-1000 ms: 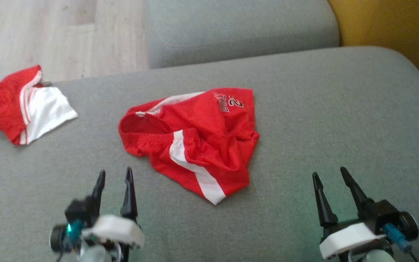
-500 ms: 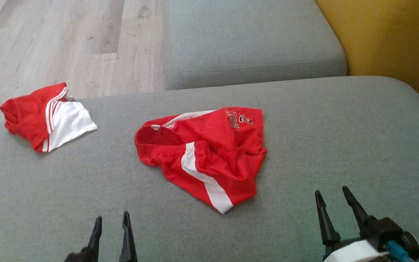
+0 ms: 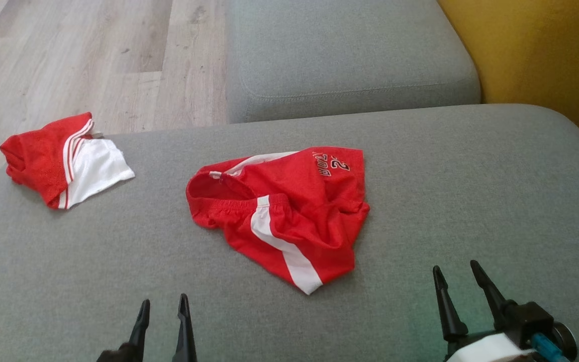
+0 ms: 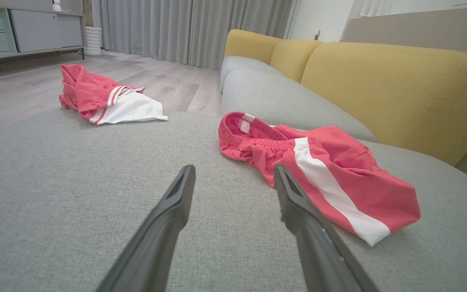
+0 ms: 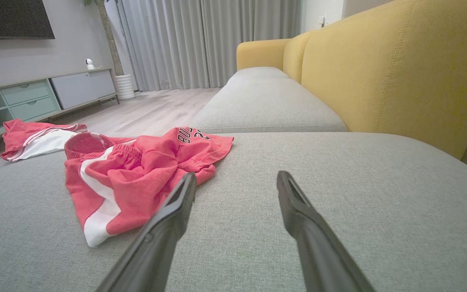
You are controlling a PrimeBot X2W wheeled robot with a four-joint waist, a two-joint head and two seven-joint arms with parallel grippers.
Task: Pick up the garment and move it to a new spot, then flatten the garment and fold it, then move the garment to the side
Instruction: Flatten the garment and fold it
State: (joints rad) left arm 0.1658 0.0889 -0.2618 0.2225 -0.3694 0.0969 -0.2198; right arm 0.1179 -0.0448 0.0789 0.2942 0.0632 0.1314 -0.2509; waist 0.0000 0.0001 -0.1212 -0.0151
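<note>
The red shorts [image 3: 279, 211] are lying crumpled at centre frame on the grey sofa cushion [image 3: 470, 191]. The left jaws, lower left, and right jaws, lower right, are standing released and empty, the shorts lying above and between them, untouched.

light: soft, even, bright | shadows: faint, under garment [image 3: 289, 216] edge | head view: slightly grainy | wrist views: wide-angle bowing at edges, near fingers [image 4: 164, 231] blurred

Two red garments: middle garment [image 3: 294, 211], far-left garment [image 3: 43, 156]; two grey cushions: near cushion [image 3: 470, 201], far cushion [image 3: 345, 50]
</note>
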